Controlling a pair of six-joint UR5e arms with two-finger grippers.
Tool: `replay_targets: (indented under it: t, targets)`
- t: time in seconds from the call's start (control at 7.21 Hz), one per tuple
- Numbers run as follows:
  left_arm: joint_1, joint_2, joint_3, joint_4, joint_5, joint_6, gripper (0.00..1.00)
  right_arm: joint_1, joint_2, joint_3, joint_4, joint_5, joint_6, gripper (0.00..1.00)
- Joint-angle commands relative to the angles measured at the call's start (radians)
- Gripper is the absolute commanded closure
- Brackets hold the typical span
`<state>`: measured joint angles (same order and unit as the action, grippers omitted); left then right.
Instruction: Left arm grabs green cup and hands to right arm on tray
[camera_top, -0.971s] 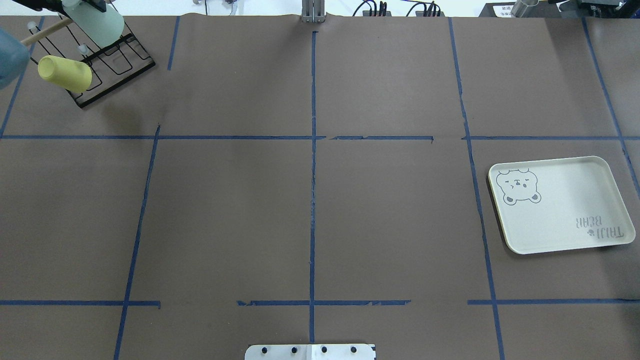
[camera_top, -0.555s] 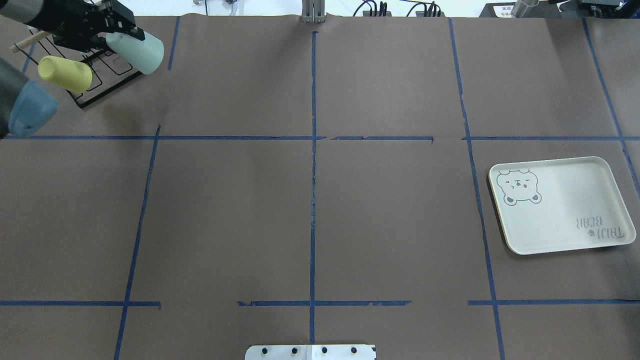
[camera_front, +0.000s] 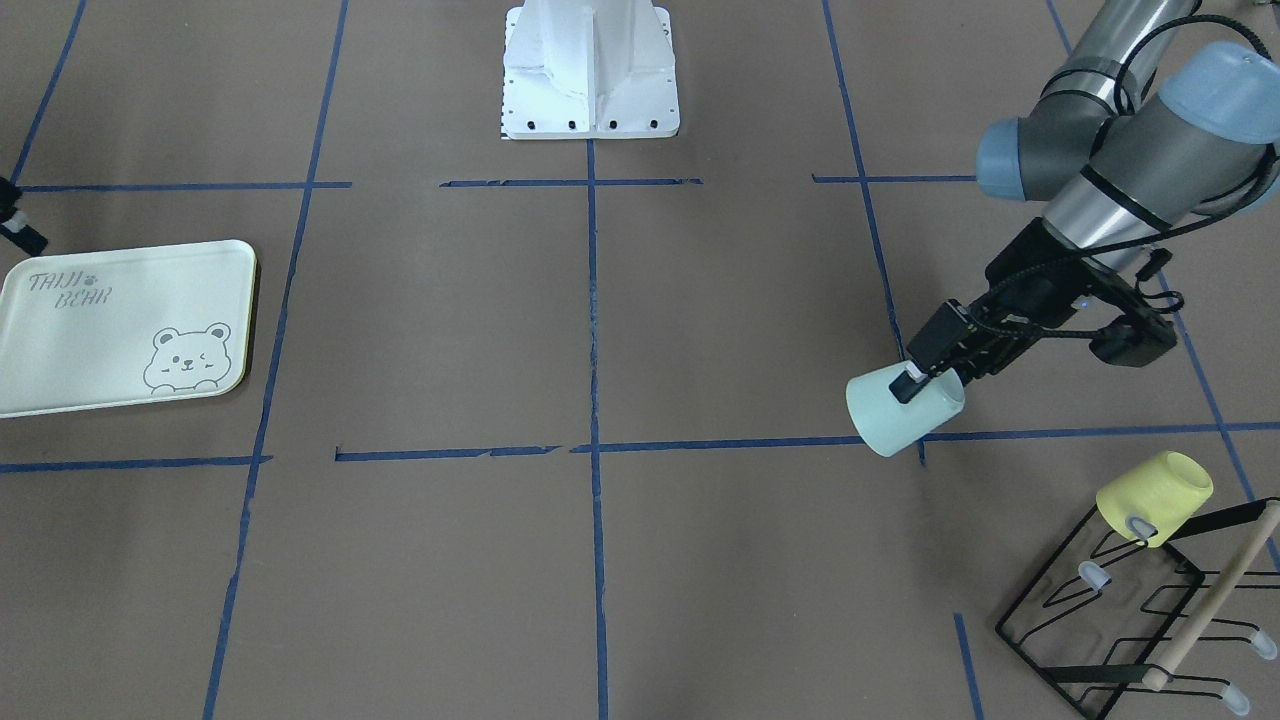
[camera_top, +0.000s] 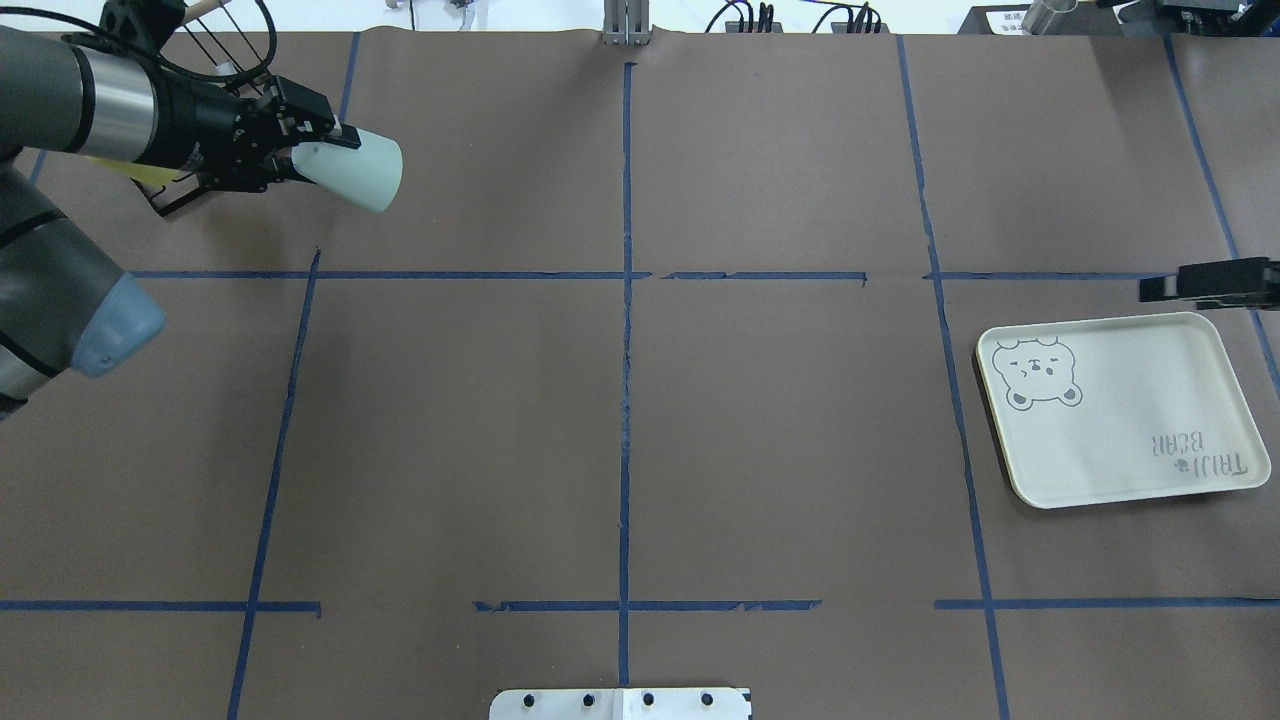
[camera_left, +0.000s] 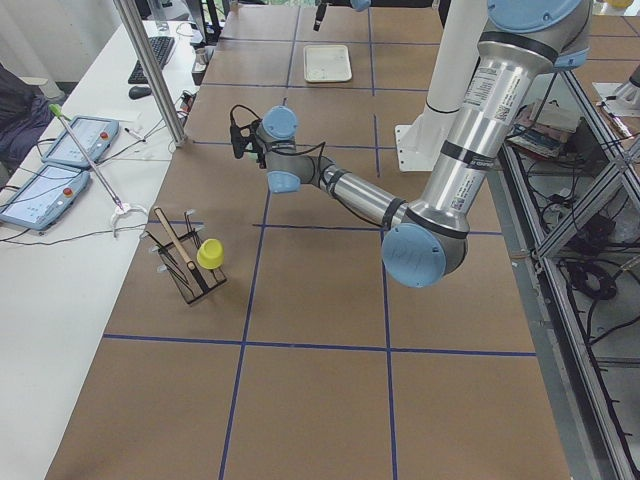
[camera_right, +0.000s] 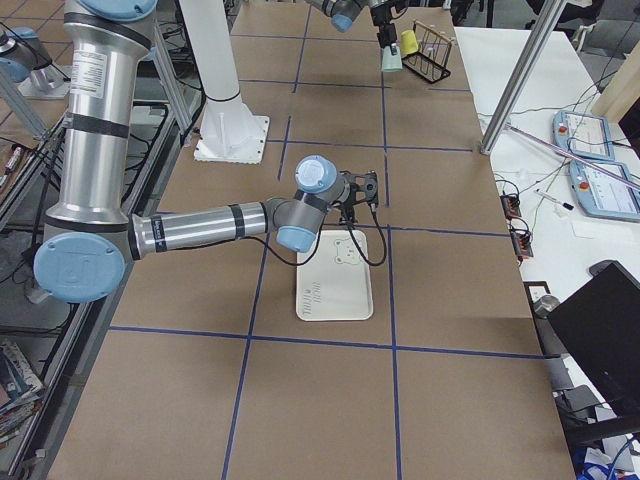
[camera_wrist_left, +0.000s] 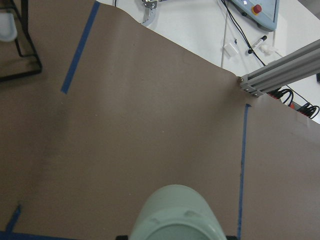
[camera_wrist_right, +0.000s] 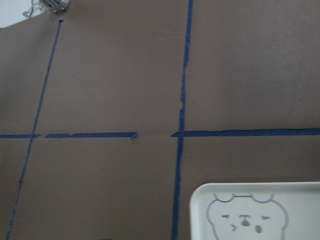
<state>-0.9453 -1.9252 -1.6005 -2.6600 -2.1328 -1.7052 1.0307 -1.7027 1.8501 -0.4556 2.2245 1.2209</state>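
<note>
Mint-green plastic is now seen clear of the wire rack (camera_front: 1100, 620). The green cup (camera_top: 355, 172), which was at the rack a second ago, has been carried some way toward the tray (camera_top: 1110, 322). It is still well apart from the tray, held off the table and tipped on its side with its open end turned toward the tray. Its base end is clenched by the left gripper (camera_top: 318, 158). The right gripper (camera_top: 1165, 288) has been brought in just beside the tray's far edge, where nothing was seen before; it is spread open. The pick-up is judged done, with the hand-over still to come. A yellow cup (camera_front: 1155, 495) is left on the rack, farther from the tray. "TAIJI BEAR" can be read on the tray, and a winking bear is drawn in the opposite corner.
</note>
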Motion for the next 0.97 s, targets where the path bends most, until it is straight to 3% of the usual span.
replay_targets:
  t: [0.0,0.28,0.55,0.83]
  targets:
    - [0.071,0.012,-0.021,-0.185,0.02,-0.207,0.61,-0.185,0.084,0.001,0.203,-0.117,0.291,0.0]
    - [0.189,0.011,-0.07,-0.266,0.115,-0.325,0.61,-0.271,0.194,0.006,0.352,-0.118,0.464,0.0]
    - [0.241,0.0,-0.084,-0.398,0.122,-0.401,0.61,-0.332,0.311,0.001,0.397,-0.129,0.535,0.0]
    - [0.319,-0.014,-0.085,-0.486,0.181,-0.413,0.61,-0.537,0.374,-0.002,0.496,-0.401,0.545,0.0]
